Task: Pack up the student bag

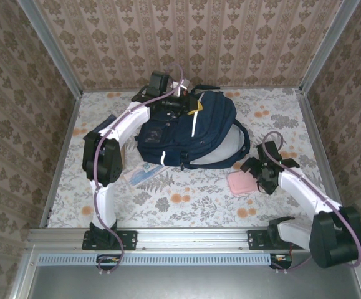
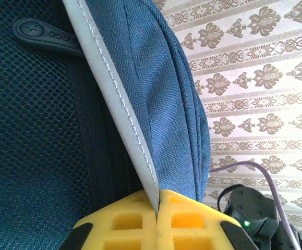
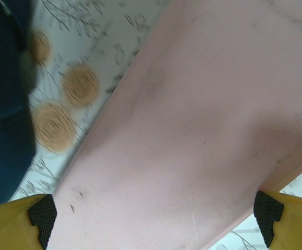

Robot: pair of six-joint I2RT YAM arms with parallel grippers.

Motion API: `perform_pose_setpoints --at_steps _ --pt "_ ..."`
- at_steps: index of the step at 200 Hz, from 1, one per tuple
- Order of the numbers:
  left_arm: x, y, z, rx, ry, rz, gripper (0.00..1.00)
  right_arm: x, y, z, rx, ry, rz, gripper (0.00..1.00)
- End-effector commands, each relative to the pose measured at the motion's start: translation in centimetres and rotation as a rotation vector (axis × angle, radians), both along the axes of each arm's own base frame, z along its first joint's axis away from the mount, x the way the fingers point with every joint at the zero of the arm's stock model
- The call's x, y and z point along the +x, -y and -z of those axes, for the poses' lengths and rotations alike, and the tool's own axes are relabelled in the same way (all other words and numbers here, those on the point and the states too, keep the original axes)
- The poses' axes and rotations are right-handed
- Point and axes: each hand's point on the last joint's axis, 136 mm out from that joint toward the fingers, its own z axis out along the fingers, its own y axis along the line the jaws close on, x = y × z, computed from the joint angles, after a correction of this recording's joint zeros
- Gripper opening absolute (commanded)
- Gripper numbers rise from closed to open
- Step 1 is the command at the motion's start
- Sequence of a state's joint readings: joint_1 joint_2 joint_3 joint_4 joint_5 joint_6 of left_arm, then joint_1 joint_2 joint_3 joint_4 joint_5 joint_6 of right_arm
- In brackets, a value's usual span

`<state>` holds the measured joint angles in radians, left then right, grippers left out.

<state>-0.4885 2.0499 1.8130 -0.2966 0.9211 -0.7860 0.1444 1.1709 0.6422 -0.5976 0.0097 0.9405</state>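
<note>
The student bag (image 1: 186,128) lies at the back middle of the table, navy with a white stripe. My left gripper (image 1: 191,107) is at its top edge. In the left wrist view it (image 2: 157,208) is shut on the bag's grey-white stitched strip (image 2: 114,99), with blue fabric (image 2: 166,94) rising above the yellow fingers. My right gripper (image 1: 256,177) hovers at the table's right over a flat pink case (image 1: 239,182). Seen from the right wrist, the jaws (image 3: 153,221) stand open, and the pink case (image 3: 203,120) spans the gap between both pads (image 3: 41,214).
A light-blue booklet (image 1: 146,175) sticks out from under the bag's near side, and a dark blue thing (image 1: 108,123) lies behind the left arm. Papered walls and metal posts (image 1: 311,68) fence the table. Bare floral tabletop (image 1: 186,202) lies in front of the bag.
</note>
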Motion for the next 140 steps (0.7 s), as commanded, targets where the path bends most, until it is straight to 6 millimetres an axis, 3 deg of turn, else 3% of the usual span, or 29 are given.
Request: perform_pose_setpoints --at_steps 1,30,54,102,140 --pt "-0.2 -0.8 -4.6 -0.074 0.094 0.009 0.00 2.3 -0.4 -0.9 0.019 0.009 -0.024 1.00" --pt "-0.3 -0.8 -4.6 -0.074 0.095 0.010 0.00 0.2 1.1 -1.6 -0.022 -0.121 0.120 1.00" --pt "-0.1 -0.7 -4.4 -0.077 0.088 0.011 0.00 -0.9 1.5 -2.2 0.038 -0.107 0.301 1.00" --pt "0.1 -0.4 -4.4 -0.087 0.083 0.015 0.00 1.0 1.6 -2.8 0.094 -0.075 0.494 1.00" --pt "0.1 -0.5 -4.4 -0.089 0.082 0.016 0.00 1.8 1.5 -1.1 0.082 -0.132 0.548 1.00"
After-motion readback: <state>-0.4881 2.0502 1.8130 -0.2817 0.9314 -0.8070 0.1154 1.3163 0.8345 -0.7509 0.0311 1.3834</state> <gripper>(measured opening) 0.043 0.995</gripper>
